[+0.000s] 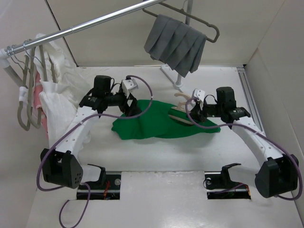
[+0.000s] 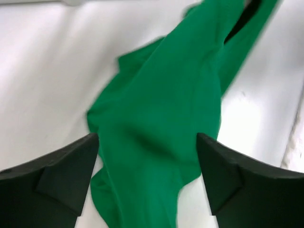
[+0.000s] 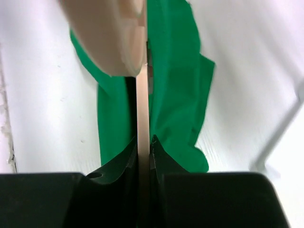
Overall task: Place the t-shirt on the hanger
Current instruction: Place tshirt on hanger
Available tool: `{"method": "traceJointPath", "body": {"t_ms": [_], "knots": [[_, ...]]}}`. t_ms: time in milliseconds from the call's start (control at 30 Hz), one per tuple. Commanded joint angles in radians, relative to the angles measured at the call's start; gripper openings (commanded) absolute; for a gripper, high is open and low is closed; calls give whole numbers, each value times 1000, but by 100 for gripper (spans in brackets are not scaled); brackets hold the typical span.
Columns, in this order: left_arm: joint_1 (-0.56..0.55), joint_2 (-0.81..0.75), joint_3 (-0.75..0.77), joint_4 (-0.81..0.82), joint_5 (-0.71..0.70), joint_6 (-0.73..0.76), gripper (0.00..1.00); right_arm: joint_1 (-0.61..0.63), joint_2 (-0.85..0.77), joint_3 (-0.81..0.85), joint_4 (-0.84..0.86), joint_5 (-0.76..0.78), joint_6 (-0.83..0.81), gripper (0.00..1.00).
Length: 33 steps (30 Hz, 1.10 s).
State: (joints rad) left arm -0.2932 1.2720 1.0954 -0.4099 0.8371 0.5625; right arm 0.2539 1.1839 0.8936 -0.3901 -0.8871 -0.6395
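The green t-shirt [image 1: 156, 124] is held up crumpled over the white table between the two arms. The cream hanger [image 1: 179, 114] is held up partly inside it, hook toward the back. My right gripper [image 1: 193, 114] is shut on the hanger's bar [image 3: 142, 109], with the t-shirt [image 3: 178, 80] beneath it. My left gripper [image 1: 132, 108] is open just above the t-shirt's left part; in the left wrist view the t-shirt [image 2: 166, 128] lies between and below the spread fingers [image 2: 61, 166], which hold nothing.
A metal rail [image 1: 90, 23] crosses the back. A grey pleated cloth [image 1: 176, 43] hangs on a grey hanger from it. White ribbed garments [image 1: 52, 90] and grey hangers [image 1: 23, 107] hang at the left. White walls enclose the table.
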Motion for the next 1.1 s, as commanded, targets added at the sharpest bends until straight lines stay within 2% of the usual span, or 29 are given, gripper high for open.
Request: {"method": "traceJointPath", "body": {"t_ms": [0, 33, 67, 200, 300, 333, 367, 400, 433, 467, 500, 533, 567, 600, 633, 800, 933, 1067], "knots": [[30, 12, 98, 69, 55, -66, 83, -31, -17, 70, -69, 25, 23, 0], [16, 12, 112, 69, 34, -28, 96, -31, -4, 83, -69, 25, 40, 0], [2, -18, 112, 83, 19, -27, 100, -31, -4, 108, -69, 25, 69, 0], [-46, -126, 32, 157, -18, 5, 100, -31, -4, 168, -82, 16, 112, 0], [-200, -161, -44, 157, -162, 80, 100, -7, 5, 217, -116, 16, 121, 0], [-249, -161, -58, 122, -275, 80, 95, -7, 5, 226, -116, 16, 130, 0], [-329, -146, -87, 108, -329, 80, 91, 10, 5, 237, -125, 16, 130, 0], [-349, -132, -106, 108, -373, 71, 85, 28, 5, 261, -125, 16, 130, 0], [-350, -113, -126, 117, -450, 15, 74, 28, 5, 272, -141, 25, 130, 0], [-359, -112, -147, 141, -511, -34, 50, 42, 5, 281, -141, 36, 130, 0], [-359, -112, -191, 169, -580, -82, 47, 53, 5, 281, -153, 36, 130, 0], [-359, -112, -212, 222, -645, -117, 49, 53, 5, 292, -153, 36, 139, 0], [-359, -123, -230, 256, -762, -174, 60, 64, -4, 292, -142, 36, 153, 0], [-359, -123, -259, 287, -798, -196, 80, 73, -4, 292, -116, 36, 164, 0], [-359, -135, -259, 311, -820, -213, 83, 94, -15, 278, -104, 36, 175, 0], [-359, -145, -270, 404, -857, -338, 86, 150, -15, 269, -79, 46, 199, 0], [-359, -168, -279, 378, -857, -438, 86, 160, -15, 269, -79, 65, 208, 0], [-359, -209, -289, 367, -891, -555, 91, 160, -15, 269, -79, 65, 208, 0]]}}
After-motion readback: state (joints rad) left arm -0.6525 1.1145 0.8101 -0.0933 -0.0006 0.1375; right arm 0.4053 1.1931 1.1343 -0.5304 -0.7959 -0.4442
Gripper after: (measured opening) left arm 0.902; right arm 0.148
